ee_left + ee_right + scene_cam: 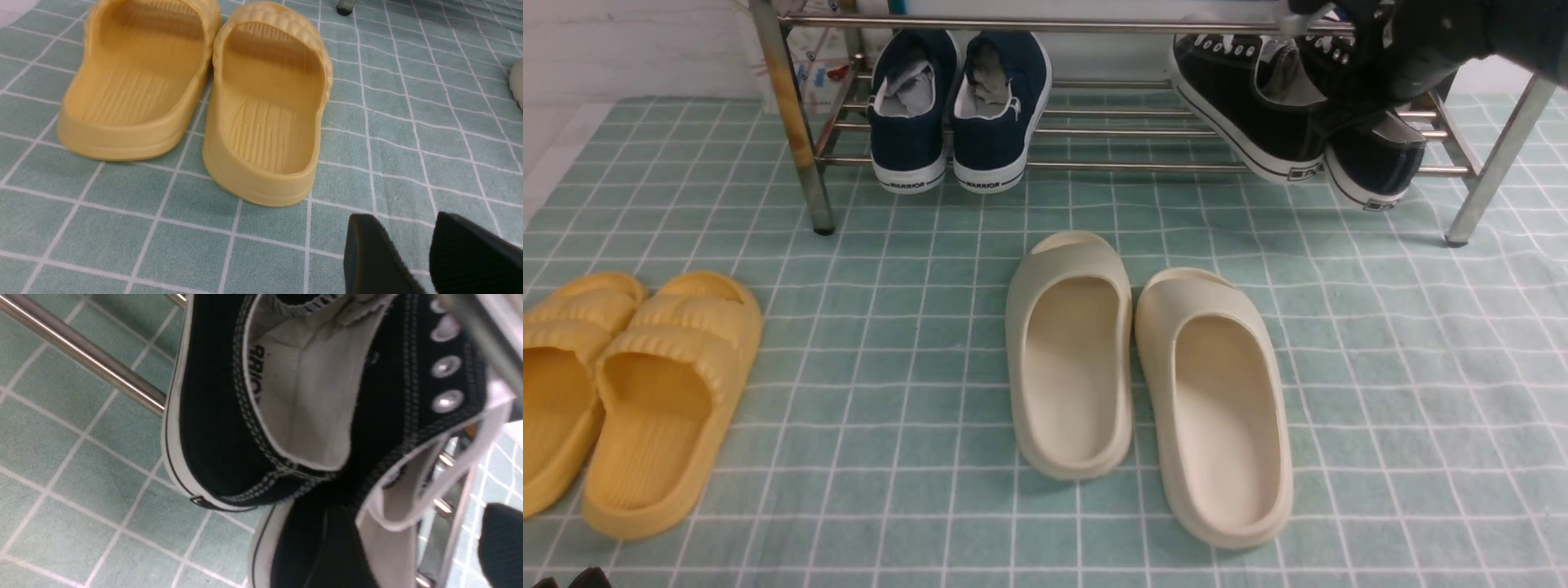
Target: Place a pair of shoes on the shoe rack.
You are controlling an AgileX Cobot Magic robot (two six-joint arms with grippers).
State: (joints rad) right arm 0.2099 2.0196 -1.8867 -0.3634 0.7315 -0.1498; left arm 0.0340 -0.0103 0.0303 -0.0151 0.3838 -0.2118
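Both black sneakers [1282, 114] are at the right end of the shoe rack [1127, 166], toes far, heels overhanging near; right gripper [1372, 49] sits directly over them, open, not gripping; left gripper [402, 241], slightly parted, empty, well apart.

Front cam: you look forward and down from between the arms, mid-range, shoe rack [1127, 167] at far edge | left wrist: low, close behind yellow slippers [265, 110], also front's near left | right wrist: tight on black sneakers [216, 416], front's far right.
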